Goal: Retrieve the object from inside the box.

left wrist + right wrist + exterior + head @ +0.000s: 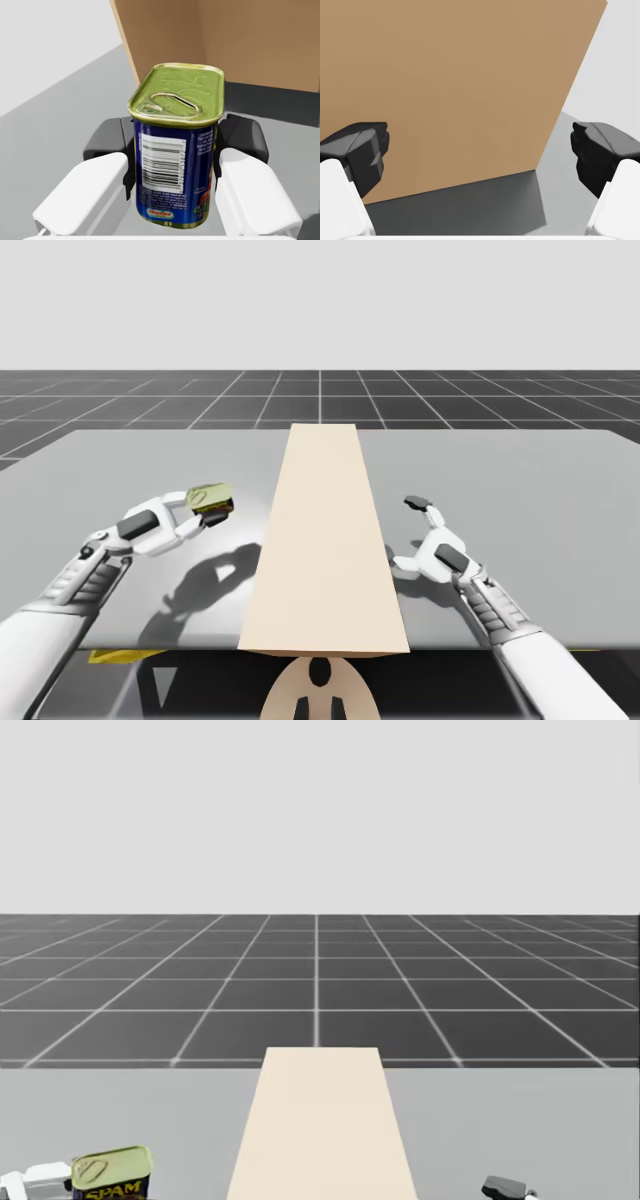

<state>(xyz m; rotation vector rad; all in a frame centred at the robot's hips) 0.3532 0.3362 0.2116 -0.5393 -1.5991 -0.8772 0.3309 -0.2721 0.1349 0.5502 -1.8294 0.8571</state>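
High view: left jaws grip a blue rectangular can [210, 498] w/ a gold lid, held above the table [150, 455]. The tan box [325, 540] stands just beside them, toward the middle. The can is outside the box. Right jaws are spread w/ nothing in them, close to the box's other side. The box top reads as 1 flat panel, so I can't tell what's inside.

Head view: the can [112, 1175] sits against a white finger, clear of the box [322, 1120].

Left wrist view: the can [175, 150] stands upright between the jaws, and both pads press its 2 opposite flat sides at about mid-height. The box wall is ahead of the jaws. Judgement: a metal tin, so stiff and not fragile, prob. fairly heavy if full. The glossy label could slip, so the flat sides are the best hold, not the lid or pull tab.

Right wrist view: jaws wide apart w/ nothing between them. The box wall [445, 75] is ahead, w/ the table under it.
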